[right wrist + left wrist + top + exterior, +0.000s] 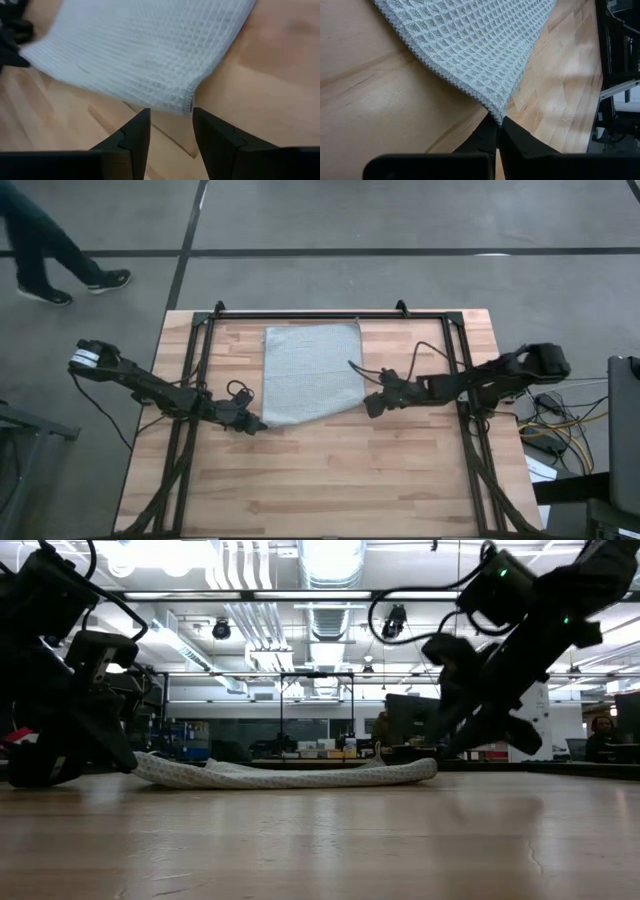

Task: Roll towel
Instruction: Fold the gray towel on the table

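Jaws of the left gripper [498, 131] pinch a near corner of the light grey-blue waffle-textured square towel [310, 372] lying on the wooden tabletop [330, 480]; the right gripper [171, 131] gapes beside the other corner.

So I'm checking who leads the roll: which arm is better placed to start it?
Probably left: the left gripper is shut on the towel corner, while the right gripper is open just short of its corner.
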